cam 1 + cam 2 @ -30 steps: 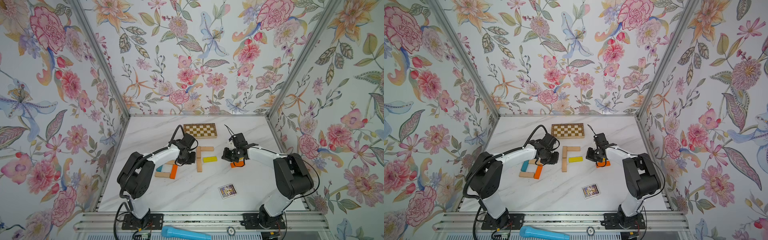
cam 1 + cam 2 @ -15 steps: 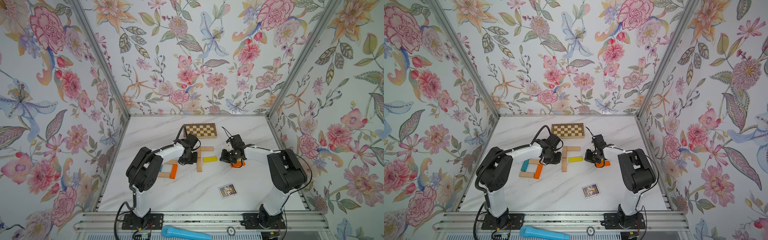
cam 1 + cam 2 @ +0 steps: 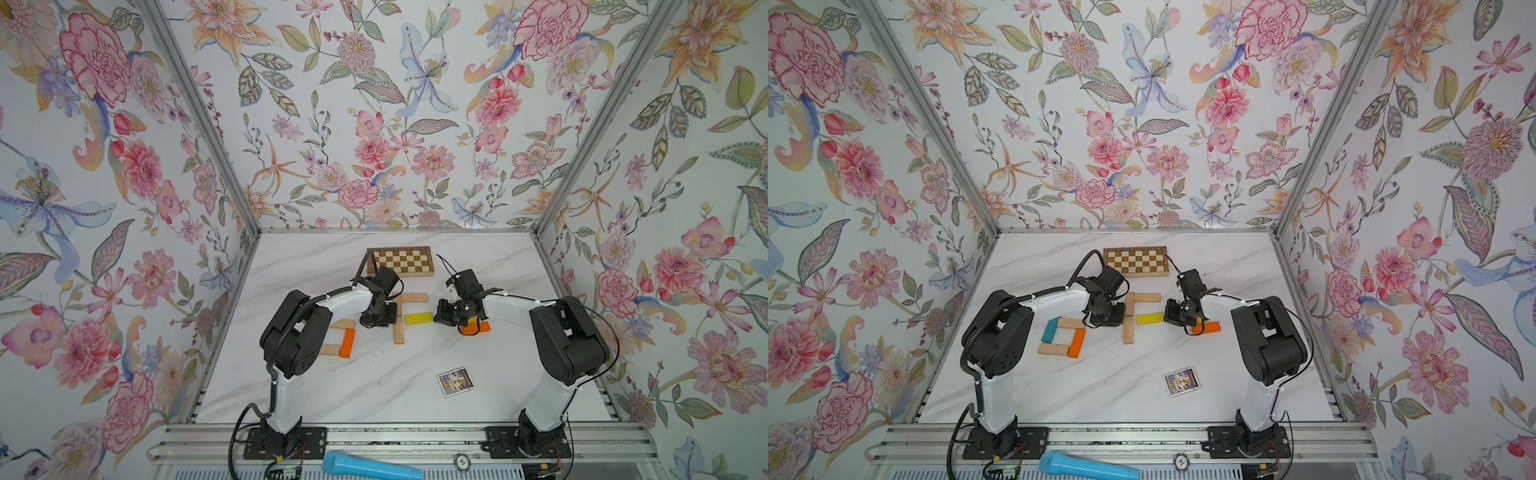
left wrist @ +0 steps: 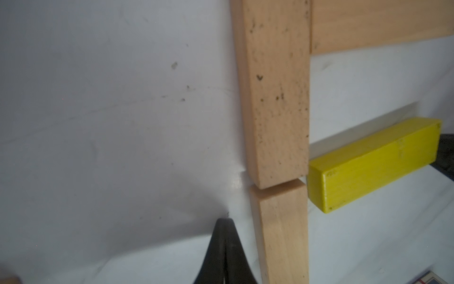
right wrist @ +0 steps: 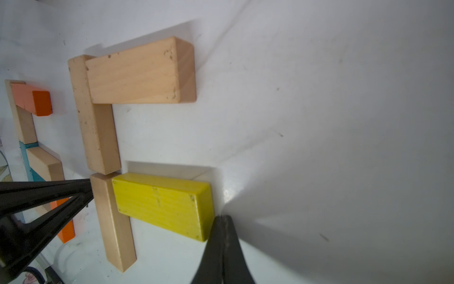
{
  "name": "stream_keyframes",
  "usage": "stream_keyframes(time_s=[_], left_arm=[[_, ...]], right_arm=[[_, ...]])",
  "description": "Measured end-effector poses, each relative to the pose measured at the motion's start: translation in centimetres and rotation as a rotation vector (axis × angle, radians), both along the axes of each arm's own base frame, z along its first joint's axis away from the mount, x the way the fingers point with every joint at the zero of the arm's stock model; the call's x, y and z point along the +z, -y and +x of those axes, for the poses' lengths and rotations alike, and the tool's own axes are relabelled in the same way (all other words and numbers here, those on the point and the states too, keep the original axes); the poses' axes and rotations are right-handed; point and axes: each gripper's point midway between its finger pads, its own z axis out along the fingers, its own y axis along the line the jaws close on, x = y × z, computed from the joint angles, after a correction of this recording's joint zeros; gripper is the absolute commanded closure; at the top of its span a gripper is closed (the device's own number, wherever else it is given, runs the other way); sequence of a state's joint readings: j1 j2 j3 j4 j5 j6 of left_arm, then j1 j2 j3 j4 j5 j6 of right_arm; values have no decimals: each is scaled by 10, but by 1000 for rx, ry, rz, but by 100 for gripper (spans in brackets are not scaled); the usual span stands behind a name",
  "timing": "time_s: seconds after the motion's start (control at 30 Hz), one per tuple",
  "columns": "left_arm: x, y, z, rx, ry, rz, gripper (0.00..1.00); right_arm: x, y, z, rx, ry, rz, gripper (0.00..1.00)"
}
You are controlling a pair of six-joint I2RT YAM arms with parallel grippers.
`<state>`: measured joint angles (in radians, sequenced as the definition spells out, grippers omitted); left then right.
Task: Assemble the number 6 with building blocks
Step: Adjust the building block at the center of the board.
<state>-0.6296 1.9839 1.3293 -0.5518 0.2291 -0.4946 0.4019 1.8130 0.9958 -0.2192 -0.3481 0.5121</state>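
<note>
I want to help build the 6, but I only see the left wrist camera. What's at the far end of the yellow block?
Observer: The right gripper, shut, has its tips against that end of the yellow block.
Operator: Any spare blocks nearby?
Observer: An orange block lies on the table right beside the right gripper.
Operator: Is anything else built?
Observer: Yes. On the other side of the wood bars, four blocks form a square, one a teal block.
</note>
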Motion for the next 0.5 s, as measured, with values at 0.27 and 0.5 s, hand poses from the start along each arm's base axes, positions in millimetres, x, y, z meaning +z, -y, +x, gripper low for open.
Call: stream_keyframes(time_s=[0.27,0.5], left_arm=[[-1,2,3,-1,0,-3,94],[-1,5,5,-1,3,-6,95]], right_arm=[[0,-1,-1,4,2,-3,100],[0,-8,-2,20,11,-10,100]])
